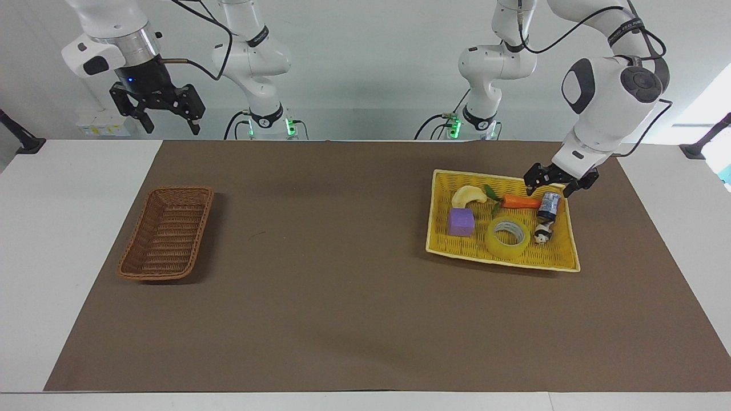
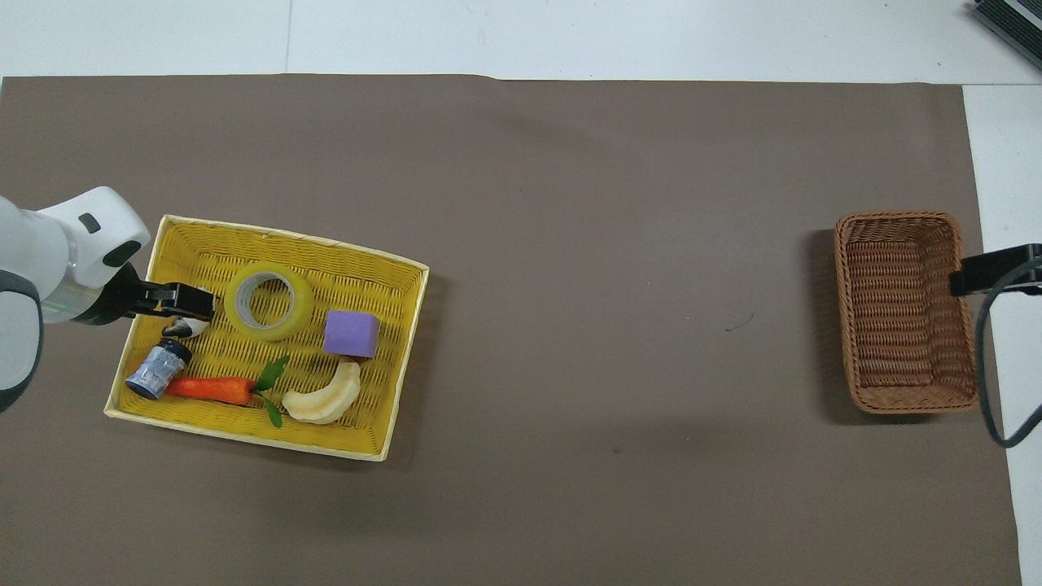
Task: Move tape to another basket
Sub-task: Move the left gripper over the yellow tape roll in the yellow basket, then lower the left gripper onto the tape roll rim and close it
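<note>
The left gripper (image 1: 550, 186), fingers apart and empty, hangs over the yellow basket (image 1: 558, 264) above its toy panda. The tape (image 1: 507, 237) lies flat below it in that basket. The right gripper (image 1: 169, 119), fingers apart, waits raised; the brown wicker basket (image 1: 166, 233) stands under it toward the table's middle.

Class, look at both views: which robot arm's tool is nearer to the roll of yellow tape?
Left. The left tool hangs over the yellow basket that holds the tape, not touching it. The right tool waits raised at the table's other end, near the brown basket.
</note>
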Controlling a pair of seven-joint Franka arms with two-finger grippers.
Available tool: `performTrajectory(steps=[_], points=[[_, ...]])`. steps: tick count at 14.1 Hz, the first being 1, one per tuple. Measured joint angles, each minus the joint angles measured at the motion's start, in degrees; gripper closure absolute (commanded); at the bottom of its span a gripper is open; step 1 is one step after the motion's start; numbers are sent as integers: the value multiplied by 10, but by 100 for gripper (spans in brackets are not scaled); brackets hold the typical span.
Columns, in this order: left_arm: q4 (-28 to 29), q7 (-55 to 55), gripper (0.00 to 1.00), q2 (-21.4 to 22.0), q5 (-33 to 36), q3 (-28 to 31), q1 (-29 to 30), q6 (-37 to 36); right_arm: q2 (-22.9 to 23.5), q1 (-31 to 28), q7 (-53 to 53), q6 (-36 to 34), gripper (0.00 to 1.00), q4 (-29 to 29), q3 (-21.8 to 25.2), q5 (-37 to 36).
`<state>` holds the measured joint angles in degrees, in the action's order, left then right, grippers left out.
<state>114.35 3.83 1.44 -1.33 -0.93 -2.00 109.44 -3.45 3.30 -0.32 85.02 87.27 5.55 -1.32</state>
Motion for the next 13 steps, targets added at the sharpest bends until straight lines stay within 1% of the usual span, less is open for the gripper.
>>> performTrajectory(steps=[3,8,13], points=[[22,0,0,-13,0,1,1,34,-2,-3,-8,-9,0,0,3,0],[26,0,0,-56,0,3,12,79,-4,-8,-13,-10,0,0,5,0],[26,-5,0,-88,0,1,12,99,-4,-3,-13,19,0,4,2,0]])
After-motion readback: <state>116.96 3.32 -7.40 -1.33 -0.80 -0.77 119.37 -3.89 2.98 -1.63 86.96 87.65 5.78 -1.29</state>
